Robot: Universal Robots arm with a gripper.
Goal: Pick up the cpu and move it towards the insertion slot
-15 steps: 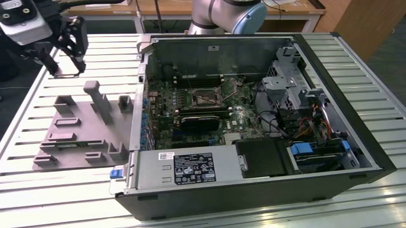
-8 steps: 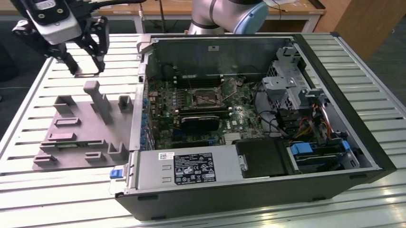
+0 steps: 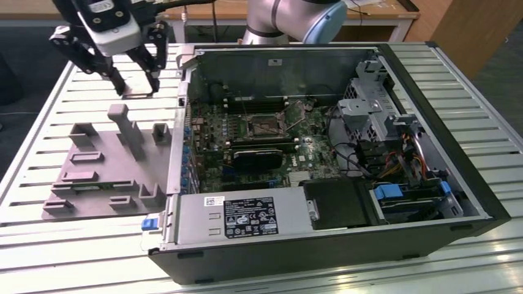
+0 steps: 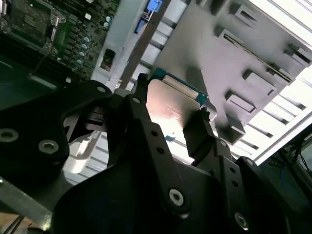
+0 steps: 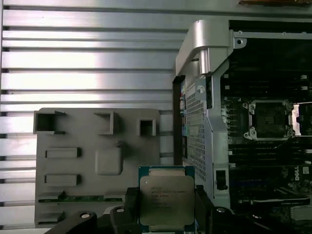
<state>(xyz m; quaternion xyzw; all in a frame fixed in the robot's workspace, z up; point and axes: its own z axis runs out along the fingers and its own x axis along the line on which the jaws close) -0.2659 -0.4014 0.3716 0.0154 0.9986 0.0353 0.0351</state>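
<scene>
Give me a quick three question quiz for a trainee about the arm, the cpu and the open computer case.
1. True or false: the tool is shut on the cpu.
2. In the exterior view, the tool hangs over: A) the insertion slot, B) the slatted table beside the computer case, C) the power supply.
3. Fill in: in the first wrist view, the square recess in the grey fixture tray is ____.

Key
1. True: fingers press the chip's two opposite edges in both wrist views.
2. B: it is above the slats, at the far end of the tray, outside the case.
3. Empty.
</scene>
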